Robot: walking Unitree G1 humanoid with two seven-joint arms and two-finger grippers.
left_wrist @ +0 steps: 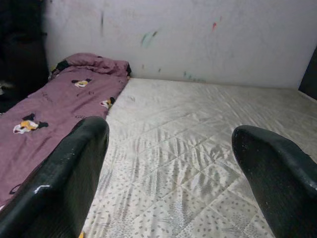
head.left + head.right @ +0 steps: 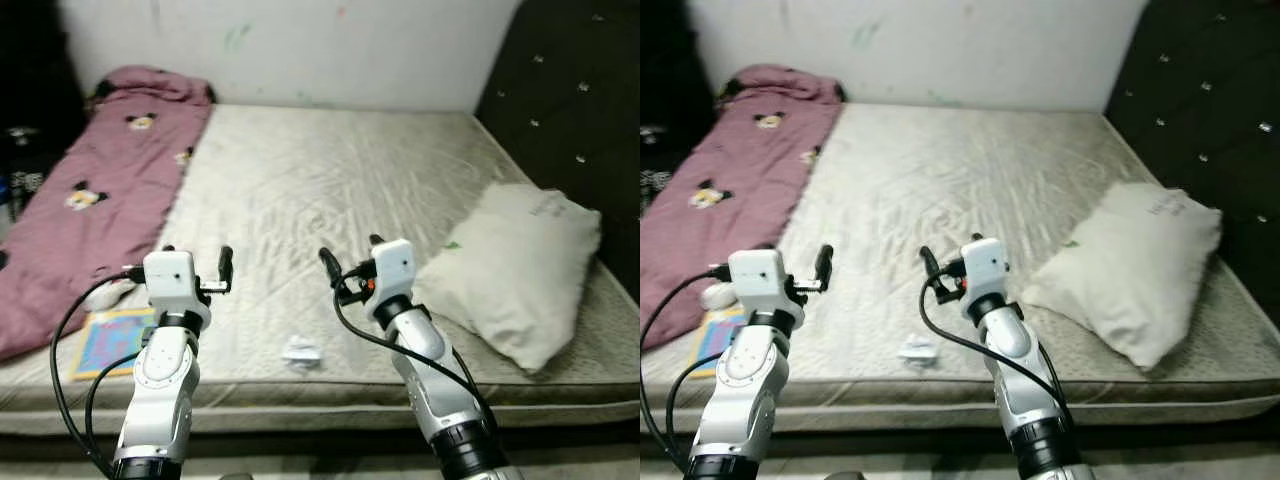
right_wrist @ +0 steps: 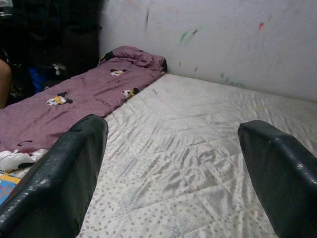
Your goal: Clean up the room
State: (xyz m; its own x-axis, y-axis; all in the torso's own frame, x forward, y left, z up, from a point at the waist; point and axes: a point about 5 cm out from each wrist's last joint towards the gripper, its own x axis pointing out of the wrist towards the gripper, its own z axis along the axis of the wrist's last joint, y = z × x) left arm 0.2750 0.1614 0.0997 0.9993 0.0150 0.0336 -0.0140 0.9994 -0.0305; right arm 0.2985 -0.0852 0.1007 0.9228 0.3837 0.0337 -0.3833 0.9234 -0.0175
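Observation:
A small crumpled white paper lies near the front edge of the bare quilted mattress. A colourful flat book rests at the front left corner, with a small white item just behind it. My left gripper hovers open over the front left of the mattress, above and beside the book. My right gripper is held open over the front middle, a little behind the paper. Neither holds anything. In both wrist views the black fingers stand wide apart, facing the far wall.
A maroon blanket with cartoon prints runs down the mattress's left side to a bunched end at the wall. A white pillow lies at the right, next to a dark tufted headboard. Dark clutter stands left of the bed.

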